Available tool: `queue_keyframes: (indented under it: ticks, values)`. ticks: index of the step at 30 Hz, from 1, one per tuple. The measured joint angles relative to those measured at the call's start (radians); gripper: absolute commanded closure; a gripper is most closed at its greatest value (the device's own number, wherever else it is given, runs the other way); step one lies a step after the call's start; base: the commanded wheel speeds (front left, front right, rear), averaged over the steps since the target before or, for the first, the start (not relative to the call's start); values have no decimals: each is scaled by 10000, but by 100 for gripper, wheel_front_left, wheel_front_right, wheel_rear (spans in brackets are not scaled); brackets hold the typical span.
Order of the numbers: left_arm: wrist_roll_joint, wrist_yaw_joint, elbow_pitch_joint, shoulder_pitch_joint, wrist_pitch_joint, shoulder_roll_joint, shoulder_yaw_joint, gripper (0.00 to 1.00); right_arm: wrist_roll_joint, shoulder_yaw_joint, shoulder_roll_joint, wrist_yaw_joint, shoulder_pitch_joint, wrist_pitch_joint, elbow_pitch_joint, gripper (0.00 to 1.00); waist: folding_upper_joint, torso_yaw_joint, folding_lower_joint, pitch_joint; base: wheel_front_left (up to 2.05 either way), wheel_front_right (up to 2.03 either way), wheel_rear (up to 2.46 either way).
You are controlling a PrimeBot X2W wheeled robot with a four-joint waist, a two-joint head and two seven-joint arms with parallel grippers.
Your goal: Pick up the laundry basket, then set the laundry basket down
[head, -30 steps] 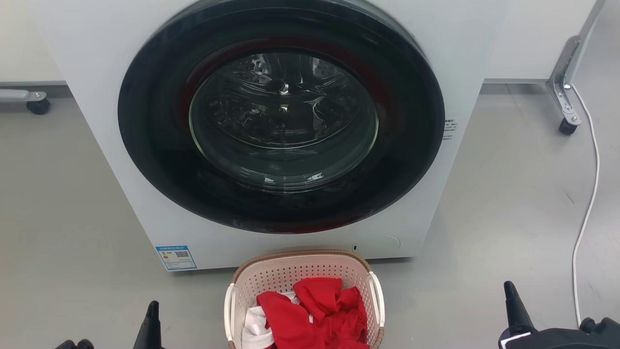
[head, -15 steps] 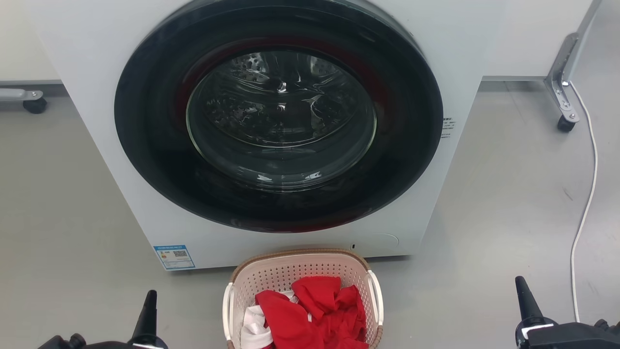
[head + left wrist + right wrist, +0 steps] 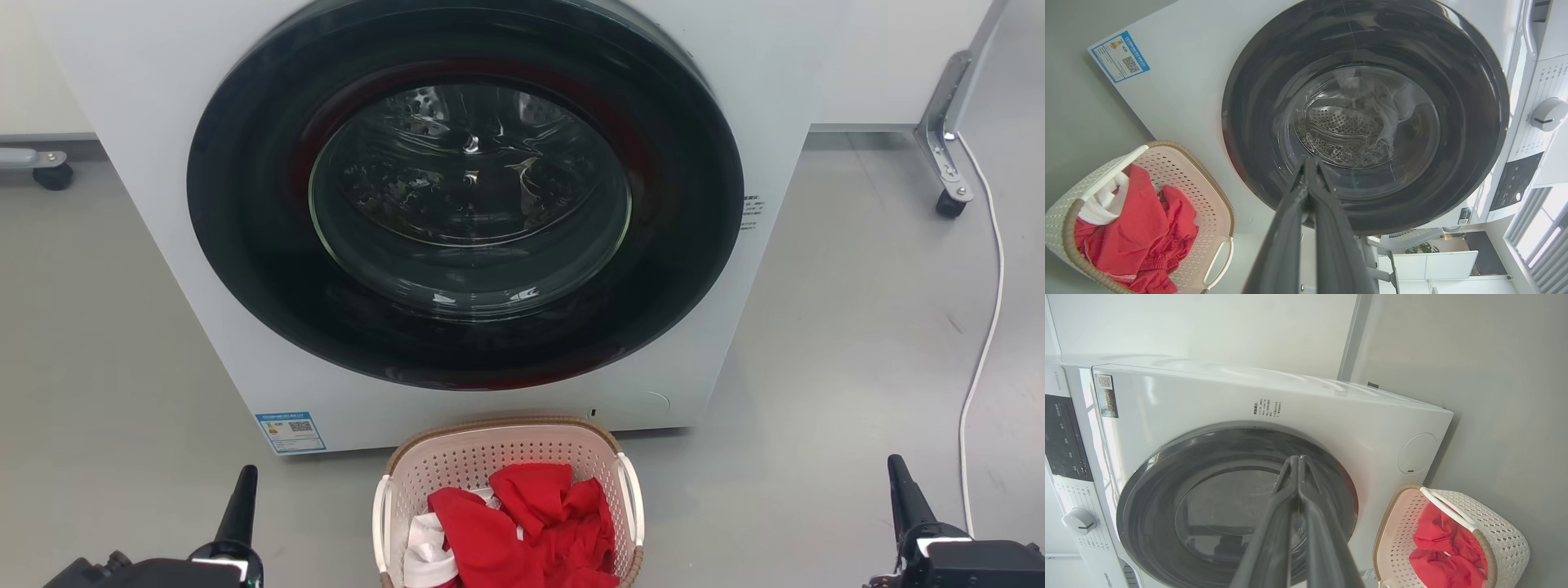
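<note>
Laundry basket (image 3: pixel 490 453), likely light, stiff plastic, sits on the floor (image 3: pixel 816 343) between left gripper (image 3: pixel 243 488) and right gripper (image 3: pixel 900 478), fingers closed on nothing; lift by both side handles (image 3: pixel 635 510).

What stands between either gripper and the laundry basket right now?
Nothing visible. Bare floor separates the left gripper and the right gripper from the laundry basket, one on each side. The washing machine stands behind the basket, not in either path.
</note>
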Motion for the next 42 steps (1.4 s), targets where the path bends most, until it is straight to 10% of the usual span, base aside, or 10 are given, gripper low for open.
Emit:
queue_keyframes:
  ticks: [15,42]
  values:
    - [-1868,-336,240,-444,443,-84,334,100,1701,-596,58,336,-254,474,288,100,0,-46,0,44,0,0,0]
    - [-1883,-336,259,-444,443,-88,337,100,1708,-596,67,347,-340,474,288,100,0,-45,0,43,0,0,0]
